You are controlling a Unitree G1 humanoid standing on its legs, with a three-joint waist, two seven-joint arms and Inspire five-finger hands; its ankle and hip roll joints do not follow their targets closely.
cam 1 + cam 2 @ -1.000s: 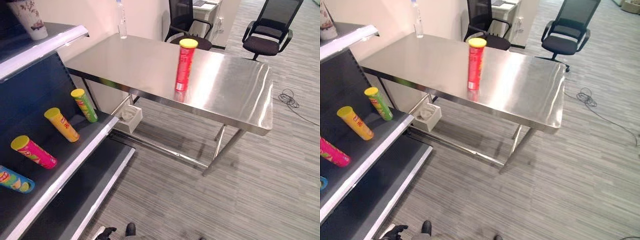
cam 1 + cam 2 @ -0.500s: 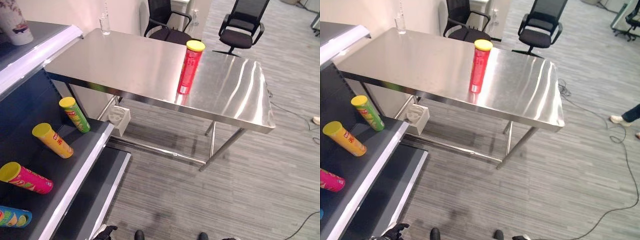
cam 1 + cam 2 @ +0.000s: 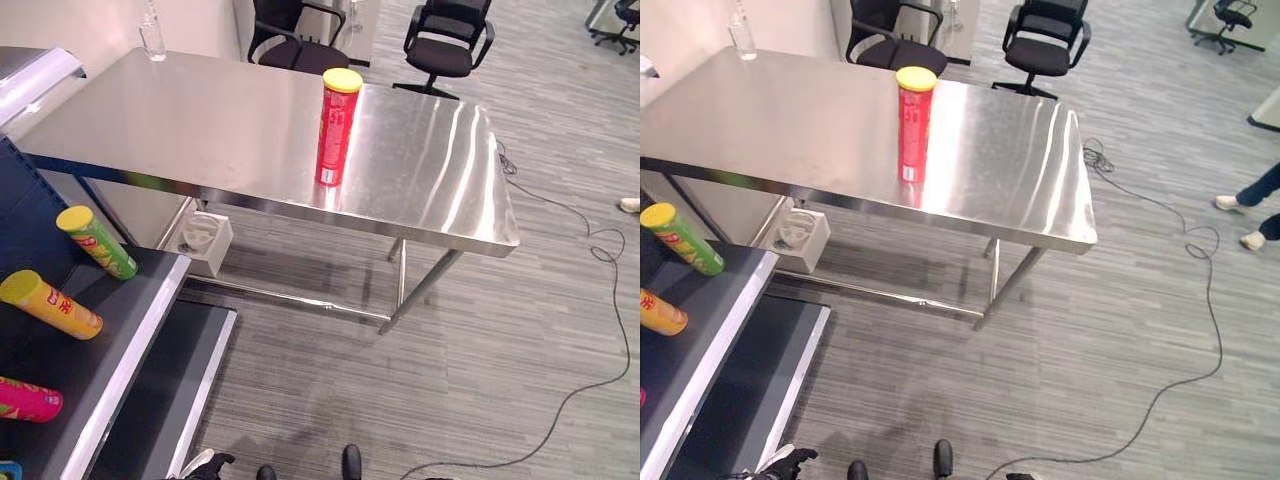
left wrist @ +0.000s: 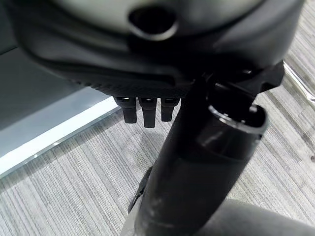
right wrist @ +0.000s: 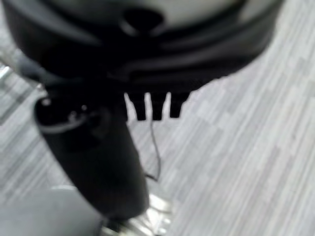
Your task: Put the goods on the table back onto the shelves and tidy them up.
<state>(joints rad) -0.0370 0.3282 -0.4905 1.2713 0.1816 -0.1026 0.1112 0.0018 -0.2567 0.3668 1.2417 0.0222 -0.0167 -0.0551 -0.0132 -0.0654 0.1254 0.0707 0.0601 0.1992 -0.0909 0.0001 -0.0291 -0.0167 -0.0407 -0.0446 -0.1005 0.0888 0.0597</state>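
On the steel desk I read one red can with a yellow lid, upright near the front edge. Beside the desk, the dark shelf carries a green can, a yellow can and a pink can, all standing upright. Left hand and right hand each hang over grey floor, fingers straight, holding nothing. Two office chairs stand behind the desk.
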